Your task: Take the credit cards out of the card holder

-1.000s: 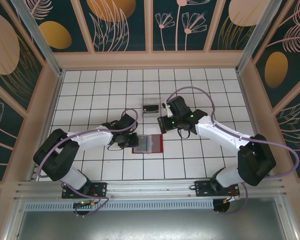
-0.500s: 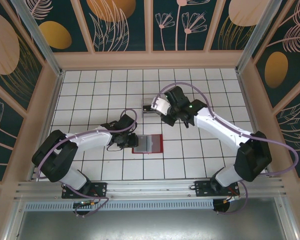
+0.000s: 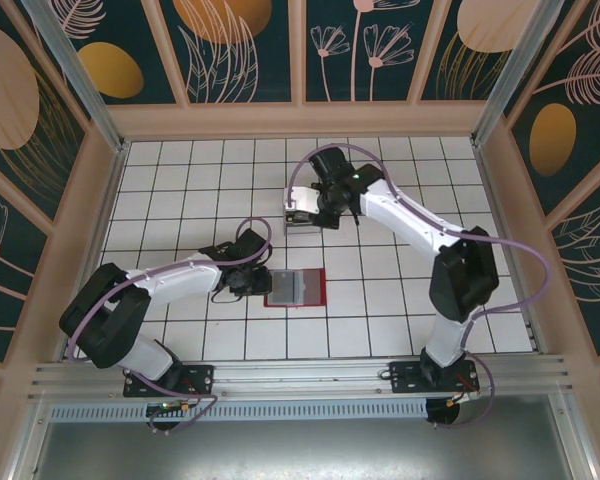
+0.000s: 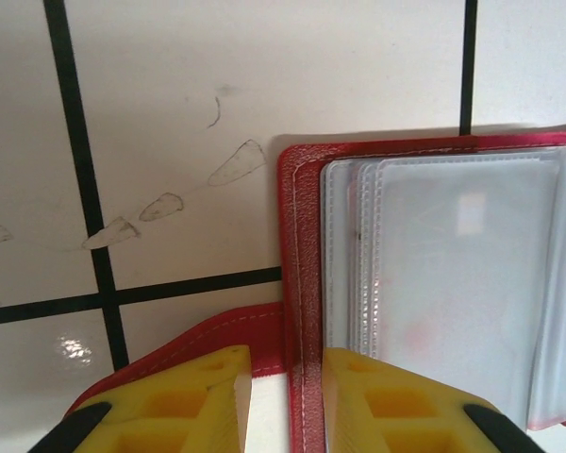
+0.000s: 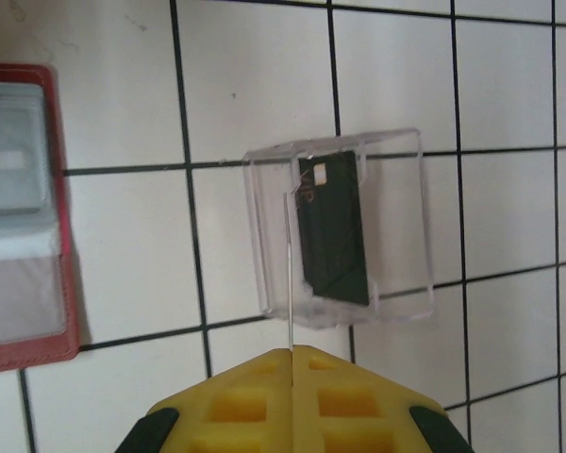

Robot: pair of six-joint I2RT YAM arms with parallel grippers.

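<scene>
- Right end effector (image 5: 291, 351): yellow fingers (image 5: 226, 406) clenched flat together, grasping a credit card (image 5: 291, 274) by its near edge. The card is seen edge-on, a thin pale line standing straight out from the fingertips.
- Just ahead of it: a small clear box (image 5: 396, 236) sits on the white tiled tabletop (image 5: 255, 85). The far end of the held card lies over the left part of the box. Cannot tell whether it touches.
- Inside the box: one dark card (image 5: 335, 236), leaning, with a small pale square near its far end. It is just right of the held card.
- Off to the left in that wrist view: the card holder (image 5: 19, 217) lies open with its clear-grey pockets up and a red border. It is apart from the box. A small white square shows through the far pocket.
- Left end effector (image 4: 285, 363): fingers slightly parted, released rather than pinching. The holder's red border runs between them. The right-hand finger is against the border. A sliver of white tile shows between the border and the other finger.
- Under that other finger: a curved red flap of the holder, flat on the tabletop.
- Ahead and to the right: stacked clear pockets, contents too blurred to read.
- Ahead and to the left: bare tile, black grout lines, a few pale scuff marks.
- Overhead view: the left end effector is at the holder's left edge, and the right one is over the box beyond the holder.
</scene>
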